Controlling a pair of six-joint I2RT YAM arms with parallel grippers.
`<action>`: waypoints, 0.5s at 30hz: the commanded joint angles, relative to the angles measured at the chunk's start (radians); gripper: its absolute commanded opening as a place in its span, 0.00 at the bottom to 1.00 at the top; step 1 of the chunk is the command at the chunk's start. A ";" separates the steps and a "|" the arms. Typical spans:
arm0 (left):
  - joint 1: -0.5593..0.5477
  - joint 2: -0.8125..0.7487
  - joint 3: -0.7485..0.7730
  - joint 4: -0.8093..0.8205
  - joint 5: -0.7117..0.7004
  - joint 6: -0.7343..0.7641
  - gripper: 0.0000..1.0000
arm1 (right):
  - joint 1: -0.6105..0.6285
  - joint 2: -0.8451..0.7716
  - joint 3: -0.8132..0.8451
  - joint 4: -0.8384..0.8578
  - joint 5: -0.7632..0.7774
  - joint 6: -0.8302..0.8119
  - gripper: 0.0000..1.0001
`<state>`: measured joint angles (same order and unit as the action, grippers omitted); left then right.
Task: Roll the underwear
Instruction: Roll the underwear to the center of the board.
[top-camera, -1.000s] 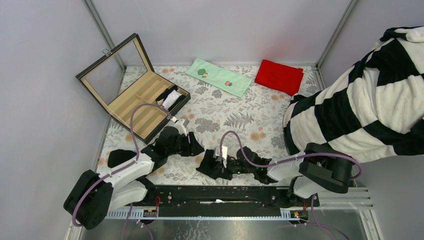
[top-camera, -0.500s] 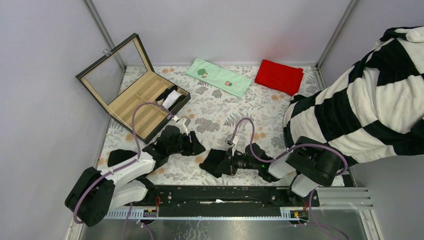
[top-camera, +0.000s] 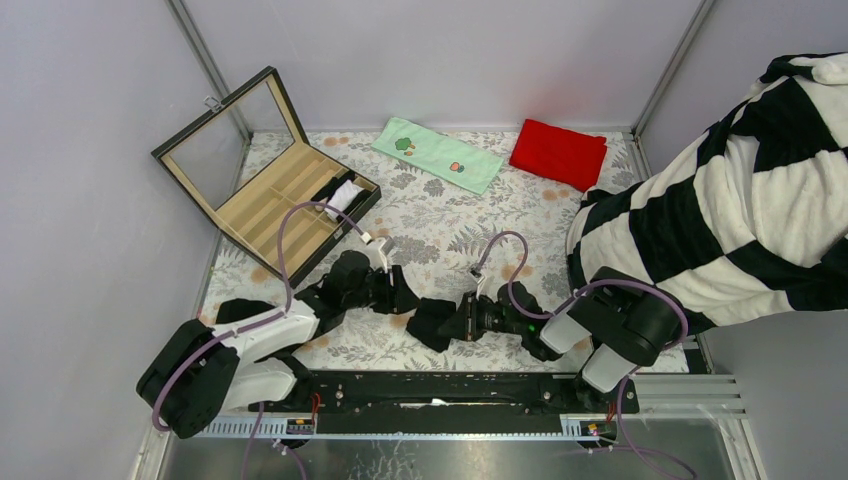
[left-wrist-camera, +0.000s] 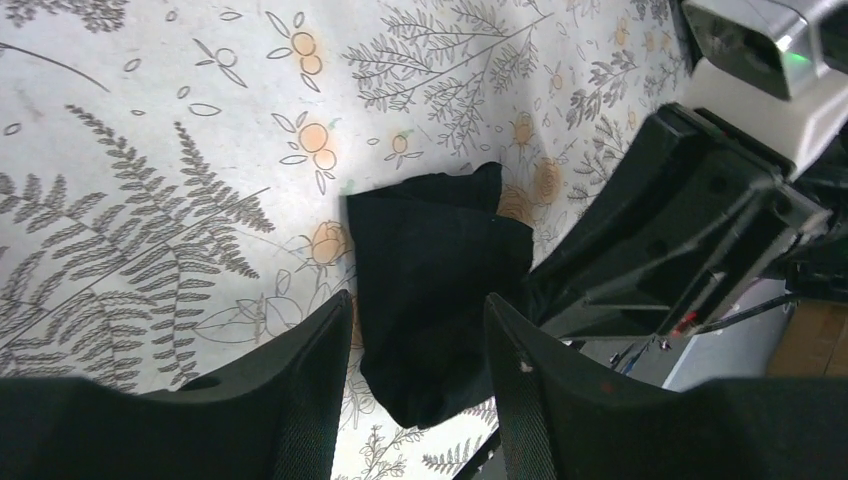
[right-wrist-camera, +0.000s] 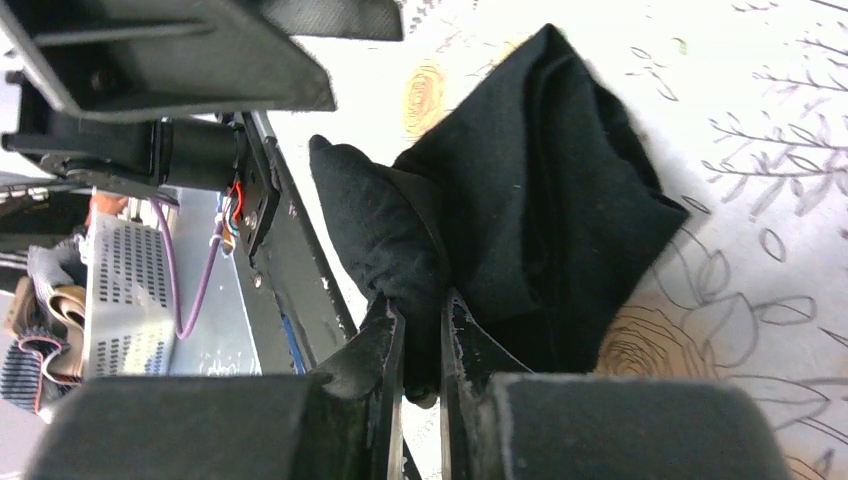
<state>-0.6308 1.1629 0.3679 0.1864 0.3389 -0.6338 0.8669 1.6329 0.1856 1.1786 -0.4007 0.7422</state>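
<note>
- Top view: over the last second the right gripper (top-camera: 462, 322) has drawn in toward the middle of the table, its elbow moving left. The black underwear (top-camera: 430, 322) it holds is still a folded patch of about the same size. The left gripper (top-camera: 392, 292) has slid right and now sits just beside that patch. By my reading the roll is under way but not finished, and the left side is lining up to help. A second black garment (top-camera: 238, 312) lies well apart, beside the left arm.
- Left wrist view: the left gripper (left-wrist-camera: 418, 305) has its fingers apart and grips nothing. The underwear (left-wrist-camera: 440, 290) lies on the floral tablecloth (left-wrist-camera: 150, 200), just ahead of the fingertips and in line with the gap. Its far edge is against the right arm's black body.
- Right wrist view: the right gripper (right-wrist-camera: 420, 325) has its fingers nearly together, pinching a thick fold of the underwear (right-wrist-camera: 540, 200). The rest of the garment lies doubled over itself on the cloth past the fingertips.
</note>
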 joint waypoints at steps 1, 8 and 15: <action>-0.023 0.017 0.017 0.096 0.029 0.019 0.56 | -0.030 0.005 0.013 -0.149 0.067 0.094 0.00; -0.039 0.036 0.015 0.128 0.049 0.020 0.57 | -0.054 -0.016 0.106 -0.412 0.075 0.096 0.00; -0.050 0.037 0.002 0.098 0.020 0.047 0.57 | -0.083 -0.055 0.154 -0.583 0.091 0.082 0.00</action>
<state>-0.6682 1.1957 0.3679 0.2523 0.3740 -0.6277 0.8131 1.5970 0.3244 0.8246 -0.3859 0.8322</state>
